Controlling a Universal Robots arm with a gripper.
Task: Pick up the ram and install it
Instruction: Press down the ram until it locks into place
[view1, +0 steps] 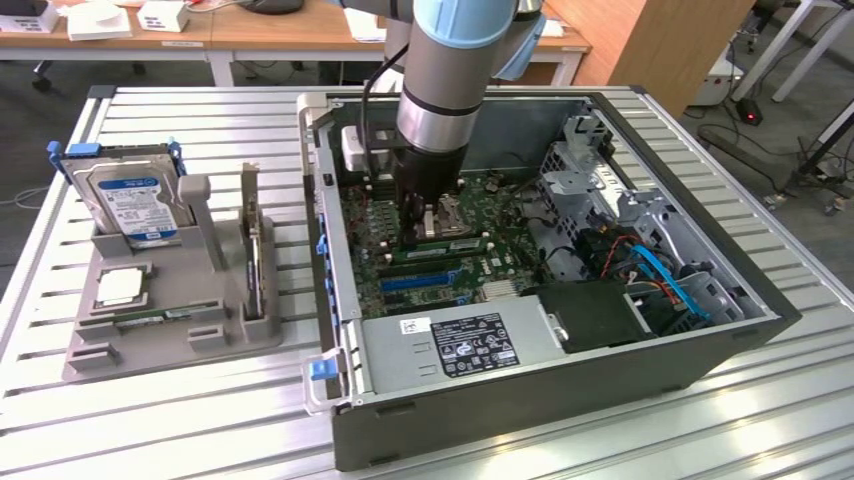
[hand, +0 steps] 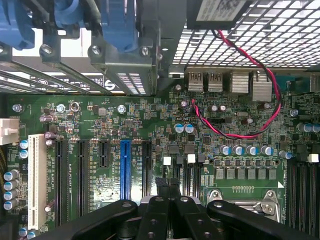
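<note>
The tool (hand: 168, 186), its black fingers drawn tight together, is hanging close over a green motherboard (hand: 100, 125). A blue slot (hand: 125, 167) is standing among black ones, with a white slot (hand: 34, 180) beside them. A red-and-black wire (hand: 240, 136) is looping past silver ports (hand: 225, 81) below perforated metal (hand: 250, 40).

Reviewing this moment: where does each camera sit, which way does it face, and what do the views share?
Exterior view: off the arm, raised above the slatted metal table, looking obliquely down into the open dark-grey computer case; the silver-and-blue robot arm reaches down to the black gripper inside it.
Wrist view: on the wrist, facing along the gripper onto the green motherboard; its black fingers show, shut together.
Shared: the motherboard, its blue expansion slot and the gripper.
</note>
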